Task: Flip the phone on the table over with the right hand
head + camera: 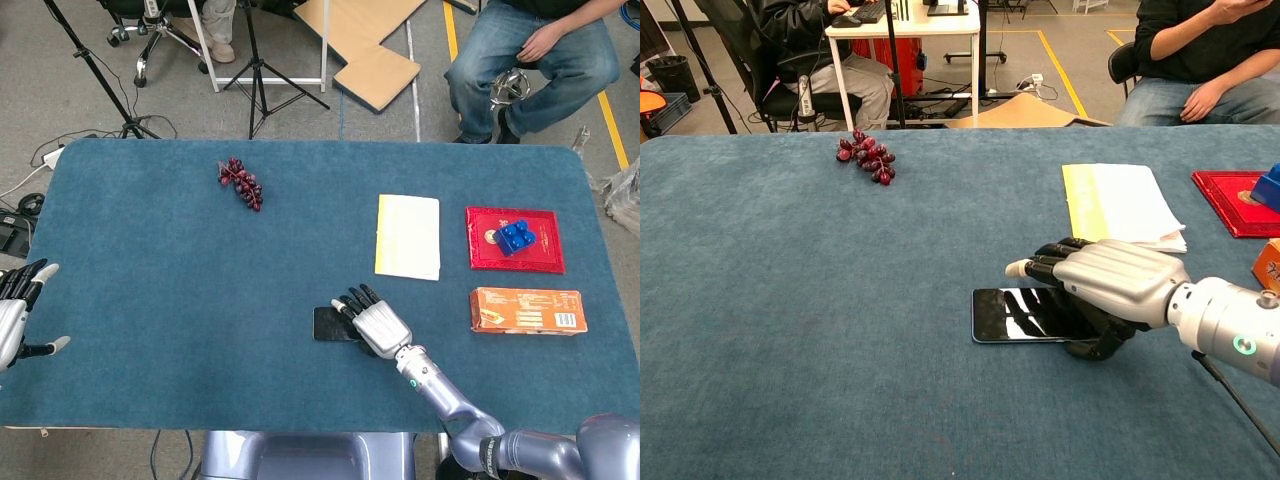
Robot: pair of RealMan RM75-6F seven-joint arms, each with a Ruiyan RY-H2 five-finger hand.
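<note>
- Head view: the bench (150, 300) wears a blue, carpet-like cloth. The phone (328, 323), a flat black slab, lies near the front edge, its right part under the right hand (375, 323). The fingers (352, 300) stretch flat over it, palm down; whether they grip it cannot be told.
- The left hand (15, 312) hangs off the bench's left edge, fingers spread, holding nothing.
- Behind sit a dark red grape bunch (241, 184), a pale yellow notepad (408, 236), a red tray (515, 256) carrying a blue block (515, 236), and an orange carton (528, 310).
- Chest view: the glossy screen of the phone (1018, 314) faces up; the metallic right hand (1100, 292) covers its right end, thumb down at the near edge.
</note>
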